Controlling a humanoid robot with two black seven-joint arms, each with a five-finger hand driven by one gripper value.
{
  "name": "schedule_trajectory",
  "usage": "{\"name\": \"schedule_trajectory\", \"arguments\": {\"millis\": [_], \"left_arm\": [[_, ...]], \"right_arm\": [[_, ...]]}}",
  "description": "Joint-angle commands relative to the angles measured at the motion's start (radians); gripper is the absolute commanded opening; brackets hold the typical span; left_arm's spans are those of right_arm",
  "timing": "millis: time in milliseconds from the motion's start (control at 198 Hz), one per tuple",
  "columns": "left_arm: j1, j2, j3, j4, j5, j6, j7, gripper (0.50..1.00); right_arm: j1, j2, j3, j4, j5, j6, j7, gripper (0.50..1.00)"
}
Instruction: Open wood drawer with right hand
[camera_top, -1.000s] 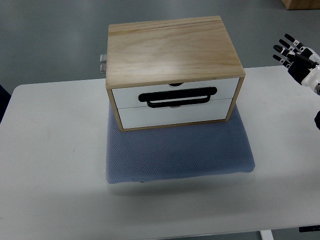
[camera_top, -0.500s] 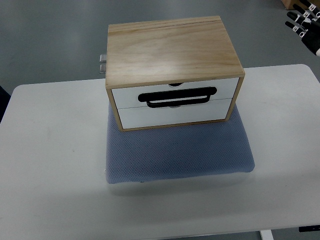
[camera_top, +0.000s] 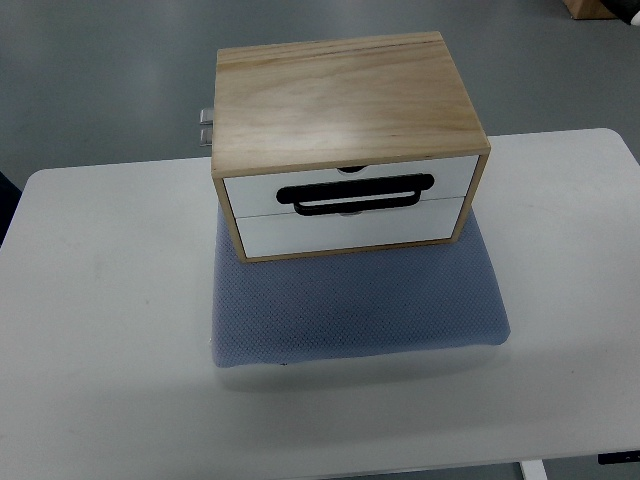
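Observation:
A light wood drawer box (camera_top: 345, 100) stands on a blue-grey mat (camera_top: 355, 300) in the middle of the white table (camera_top: 100, 330). Its front shows two white drawer faces, both shut flush. A black bar handle (camera_top: 357, 192) runs across the seam between the upper drawer (camera_top: 350, 180) and the lower drawer (camera_top: 345, 228). Only a bit of the right hand or arm shows in the top view, at the top right corner.
Small metal fittings (camera_top: 205, 126) stick out at the box's back left. A brown cardboard corner (camera_top: 592, 8) sits at the top right on the grey floor. The table's right edge runs near the picture's right side.
The right hand rose from the table's far right corner toward the top right and has almost left the picture. The box and drawers have not moved.

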Motion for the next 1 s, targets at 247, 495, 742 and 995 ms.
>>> {"name": "schedule_trajectory", "arguments": {"millis": [247, 495, 742, 995], "left_arm": [[0.001, 0.0, -0.001, 0.0, 0.0, -0.001, 0.0, 1.0], [-0.001, 0.0, 0.0, 0.0, 0.0, -0.001, 0.0, 1.0], [-0.001, 0.0, -0.001, 0.0, 0.0, 0.001, 0.0, 1.0], [-0.001, 0.0, 0.0, 0.0, 0.0, -0.001, 0.0, 1.0]], "right_arm": [[0.064, -0.033, -0.006, 0.147, -0.178, 0.09, 0.0, 0.942], [0.075, -0.019, -0.009, 0.222, -0.359, 0.09, -0.032, 0.944], [0.112, -0.011, -0.079, 0.271, -0.486, 0.09, -0.032, 0.944], [0.115, 0.001, -0.105, 0.31, -0.564, 0.09, -0.037, 0.942]]}}
